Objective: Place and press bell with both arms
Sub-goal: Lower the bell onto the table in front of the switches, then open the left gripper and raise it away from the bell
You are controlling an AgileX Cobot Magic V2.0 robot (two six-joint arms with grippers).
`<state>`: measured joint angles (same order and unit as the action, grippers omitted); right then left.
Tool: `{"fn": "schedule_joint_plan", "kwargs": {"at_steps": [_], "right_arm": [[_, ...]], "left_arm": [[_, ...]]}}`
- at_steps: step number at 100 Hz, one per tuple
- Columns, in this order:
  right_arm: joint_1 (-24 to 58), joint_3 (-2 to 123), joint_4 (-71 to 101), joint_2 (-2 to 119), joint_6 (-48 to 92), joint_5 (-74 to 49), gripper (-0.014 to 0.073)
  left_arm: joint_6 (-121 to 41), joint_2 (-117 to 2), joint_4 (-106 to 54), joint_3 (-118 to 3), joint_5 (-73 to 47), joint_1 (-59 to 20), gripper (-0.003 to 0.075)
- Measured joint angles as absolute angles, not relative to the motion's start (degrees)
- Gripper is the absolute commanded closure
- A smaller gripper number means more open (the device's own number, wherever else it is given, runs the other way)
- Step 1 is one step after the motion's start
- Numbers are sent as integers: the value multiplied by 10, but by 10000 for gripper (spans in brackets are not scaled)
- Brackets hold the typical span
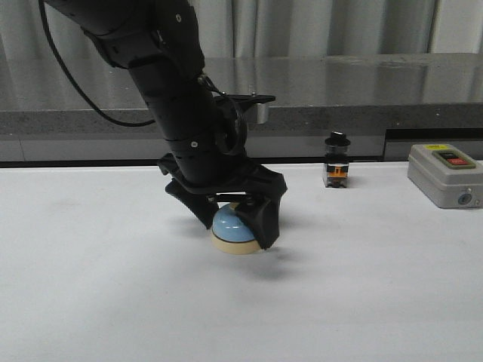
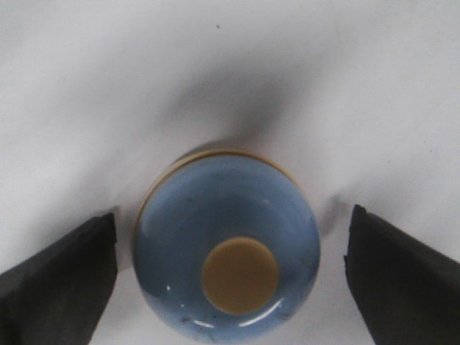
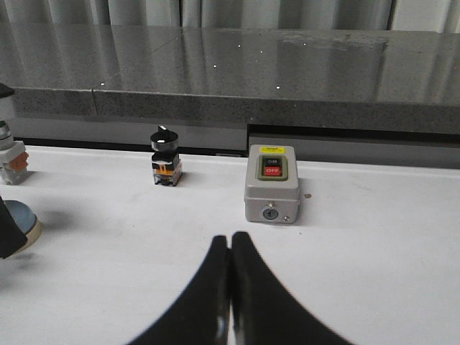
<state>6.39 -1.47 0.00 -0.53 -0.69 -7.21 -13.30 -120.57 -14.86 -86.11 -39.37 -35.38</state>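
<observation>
The light-blue bell [image 1: 232, 228] with its cream base stands on the white table [image 1: 362, 302], a little left of the middle. In the left wrist view the bell [image 2: 226, 251] shows from above with its cream knob [image 2: 239, 274]. My left gripper [image 1: 235, 226] hangs over it, open, one finger on each side of the dome with a gap to each. My right gripper [image 3: 230, 241] is shut and empty, low over the table in front of the grey box. The bell's edge [image 3: 21, 219] shows at the left side of the right wrist view. The right arm is out of the front view.
A grey box with a red button [image 1: 444, 173] [image 3: 272, 184] stands at the back right. A black-knobbed selector switch [image 1: 336, 160] [image 3: 165, 155] stands at the back centre. Another switch [image 3: 8, 152] is at the right wrist view's edge. A dark stone ledge [image 1: 339, 83] runs behind the table.
</observation>
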Motion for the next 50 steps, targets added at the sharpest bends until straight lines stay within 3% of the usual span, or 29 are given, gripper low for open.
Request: {"fn": "schedule_joint_plan", "kwargs": {"at_steps": [50], "right_arm": [[64,-15,0,-5,-7,-72,654]], "left_arm": [[-122,-1051,-150,-845,-392,-325,102]]}}
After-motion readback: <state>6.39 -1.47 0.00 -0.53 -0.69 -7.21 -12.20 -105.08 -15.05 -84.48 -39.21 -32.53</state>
